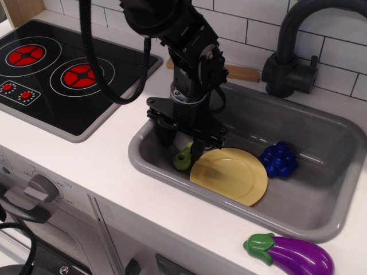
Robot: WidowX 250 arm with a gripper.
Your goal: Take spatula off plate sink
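White tile runs behind the counter (pixel 114 172), with the black stovetop (pixel 63 74) to one side and the grey sink (pixel 321 220) with its dark faucet (pixel 289 51) filling the middle. Inside the basin lie the pale-yellow plate (pixel 232 175), bare on top, and a blue grape cluster (pixel 279 159) touching its far edge; a purple eggplant (pixel 292 254) rests on the counter near the front rim. My tool (pixel 184 142) hangs low over the basin floor just beside the plate's rim. Below it the spatula (pixel 184 157) shows only its lime-green handle, tilted, off the plate; the blade is hidden behind my tool. I cannot tell whether my fingers pinch it or have let go. My worry: if I lift away while the handle is caught, it could drag back onto the plate or tip against the rim.
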